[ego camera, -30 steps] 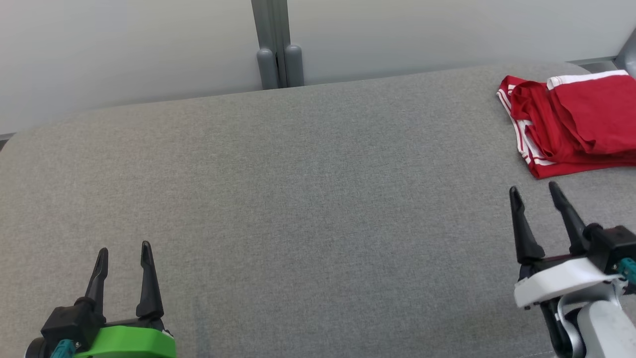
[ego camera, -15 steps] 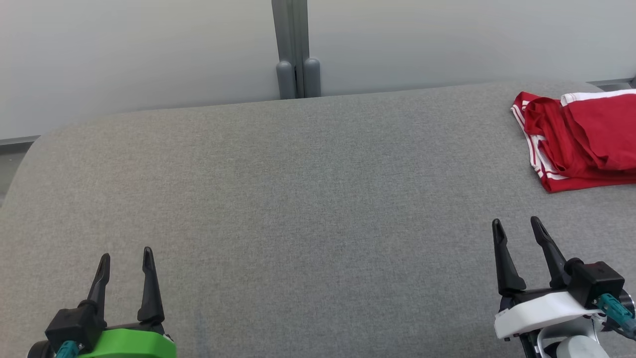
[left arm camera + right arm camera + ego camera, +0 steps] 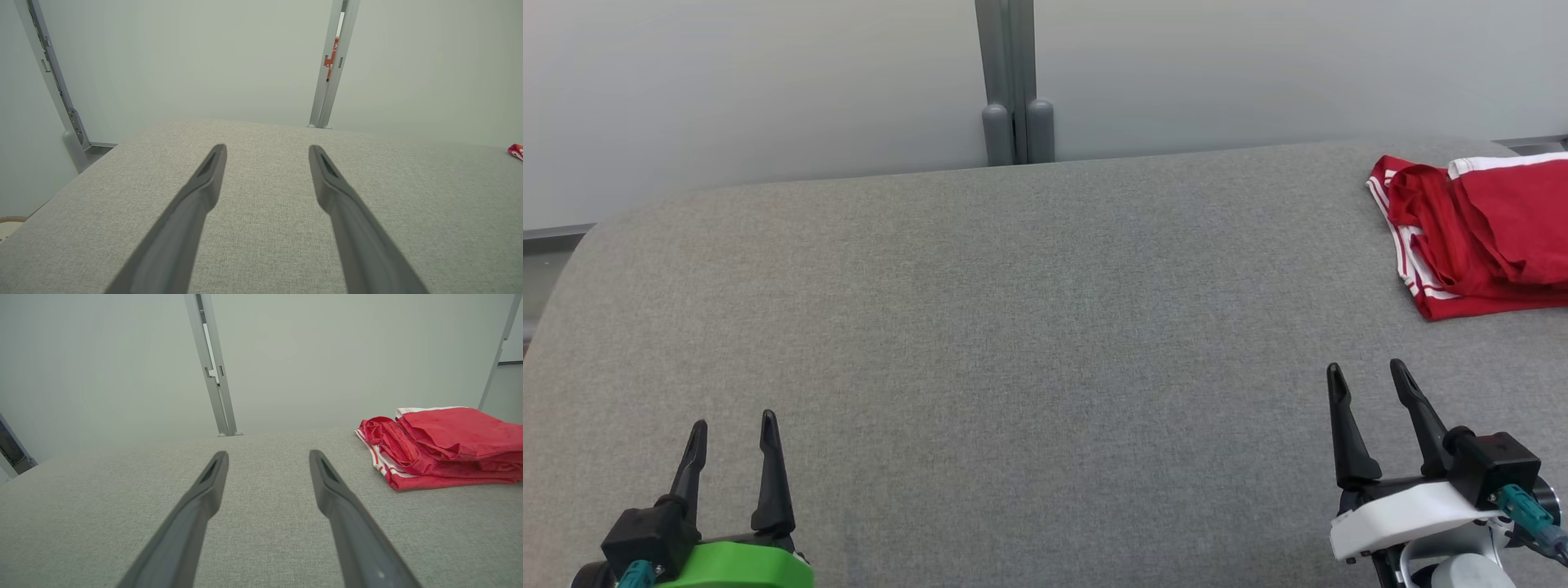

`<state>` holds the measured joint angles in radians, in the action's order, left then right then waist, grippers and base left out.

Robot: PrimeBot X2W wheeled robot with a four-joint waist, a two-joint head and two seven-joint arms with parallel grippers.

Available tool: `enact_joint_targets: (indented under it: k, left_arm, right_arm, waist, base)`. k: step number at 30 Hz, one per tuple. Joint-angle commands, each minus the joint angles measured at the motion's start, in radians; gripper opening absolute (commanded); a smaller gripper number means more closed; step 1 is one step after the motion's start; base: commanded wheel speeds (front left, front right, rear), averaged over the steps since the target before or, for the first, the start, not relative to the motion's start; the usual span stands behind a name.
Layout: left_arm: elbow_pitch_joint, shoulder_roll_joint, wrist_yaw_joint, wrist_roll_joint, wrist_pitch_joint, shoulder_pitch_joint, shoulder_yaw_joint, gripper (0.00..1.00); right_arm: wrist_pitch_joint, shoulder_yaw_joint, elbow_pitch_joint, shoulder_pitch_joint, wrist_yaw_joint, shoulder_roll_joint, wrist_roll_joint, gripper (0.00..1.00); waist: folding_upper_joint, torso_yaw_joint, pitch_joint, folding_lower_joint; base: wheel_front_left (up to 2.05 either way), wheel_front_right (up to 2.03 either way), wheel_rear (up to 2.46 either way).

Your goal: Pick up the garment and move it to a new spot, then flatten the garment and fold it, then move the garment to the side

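The red garment point(image 3: 1486, 237) with white stripes lies folded in the upper right of the head view, running off the right edge, on the grey fabric-covered worktop point(image 3: 1029, 343). The right gripper point(image 3: 1365, 367) sits at the lower right, below the garment and apart from it, its fingers spread and holding nothing. The left gripper point(image 3: 734, 420) sits at the lower left, well apart from the garment, its fingers likewise spread and empty.

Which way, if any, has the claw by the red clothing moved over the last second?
Yes. The right gripper has drawn back toward the robot and slightly left: its gap to the folded red garment has widened.
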<state>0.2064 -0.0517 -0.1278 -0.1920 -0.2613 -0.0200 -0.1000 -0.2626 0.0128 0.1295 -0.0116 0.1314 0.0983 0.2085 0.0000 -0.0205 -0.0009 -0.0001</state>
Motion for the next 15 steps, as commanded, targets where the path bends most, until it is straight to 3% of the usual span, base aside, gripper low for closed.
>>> enact_joint_targets:
  k: [1, 6, 7, 11, 15]
  left_arm:
    - [0.002, -0.001, -0.002, -0.005, -0.005, -0.007, -0.002, 1.0]
    - [0.0, -0.001, -0.003, -0.02, -0.005, -0.014, -0.001, 1.0]
    - [0.0, 0.0, -0.001, -0.012, 0.0, 0.0, 0.001, 0.0]
    - [0.036, 0.007, -0.001, -0.016, 0.007, -0.003, 0.003, 0.0]
    - [0.042, 0.007, -0.001, -0.093, 0.033, 0.01, -0.003, 0.0]
  right_arm:
    - [-0.003, 0.001, 0.004, -0.004, -0.002, 0.0, -0.007, 1.0]
    - [-0.003, 0.007, 0.009, 0.0, -0.002, -0.003, -0.007, 1.0]
    - [0.0, 0.007, 0.007, 0.0, 0.0, -0.001, 0.0, 0.0]
    - [0.002, 0.009, 0.038, -0.012, 0.0, -0.007, 0.006, 0.0]
    - [0.021, 0.004, 0.04, -0.006, 0.0, -0.008, 0.085, 0.0]
  waist:
    - [0.0, 0.001, -0.001, 0.0001]
    - [0.0, 0.0, -0.002, 0.0001]
    - [0.0, 0.0, -0.002, 0.0001]
    - [0.0, 0.0, -0.002, 0.0001]
    - [0.0, 0.001, -0.002, 0.0001]
  base:
    - [0.0, 0.0, 0.0]
    - [0.0, 0.0, 0.0]
    - [0.0, 0.0, 0.0]
    - [0.0, 0.0, 0.0]
    - [0.0, 0.0, 0.0]
